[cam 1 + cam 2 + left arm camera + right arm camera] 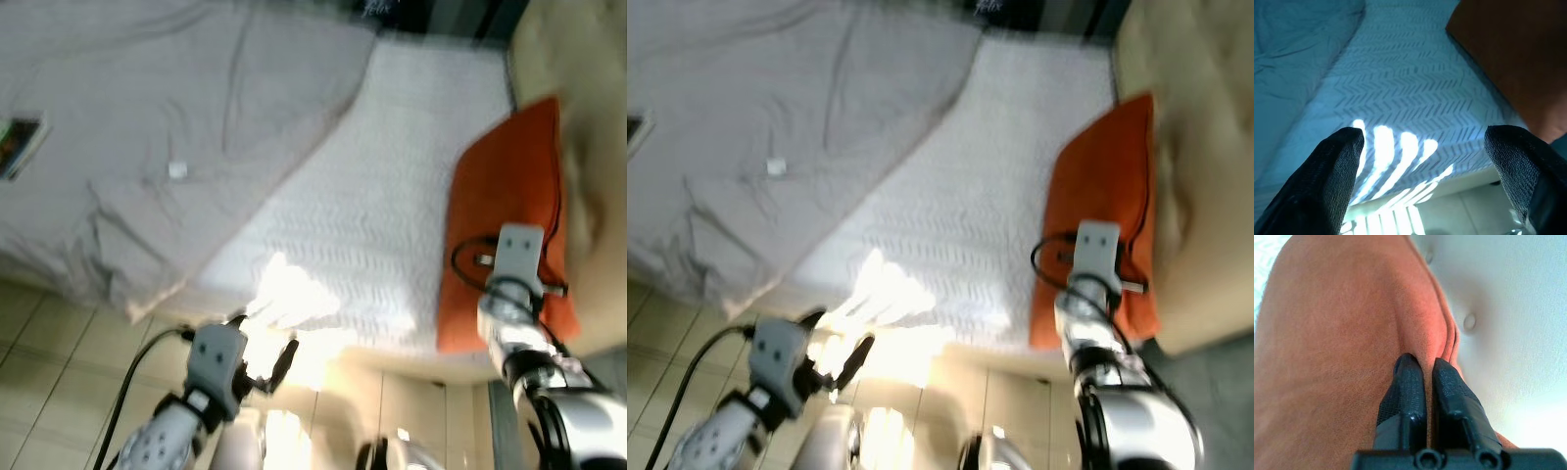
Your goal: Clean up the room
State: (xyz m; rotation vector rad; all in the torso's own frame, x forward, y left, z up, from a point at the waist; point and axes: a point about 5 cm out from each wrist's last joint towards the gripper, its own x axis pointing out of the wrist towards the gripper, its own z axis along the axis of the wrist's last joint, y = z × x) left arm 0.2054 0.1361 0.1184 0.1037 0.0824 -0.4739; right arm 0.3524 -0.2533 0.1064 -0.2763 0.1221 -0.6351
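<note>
An orange pillow [505, 186] lies at the right end of the bed, leaning on the beige tufted headboard [588, 117]. My right gripper [1425, 363] is on the pillow's near part, shut with a fold of its orange fabric [1327, 357] pinched between the fingers. My left gripper [263, 341] hangs open by the bed's near edge, over the tile floor, holding nothing. Its fingers [1332, 161] point at the white patterned bedcover [1410, 83]. A crumpled grey duvet [147, 127] covers the bed's left half.
A book or magazine [20, 145] lies on the duvet at the far left, and a small white object [177, 170] sits near the duvet's middle. Beige floor tiles [59, 343] run along the bed's near side. A bright sun patch [294, 294] falls on the bed edge.
</note>
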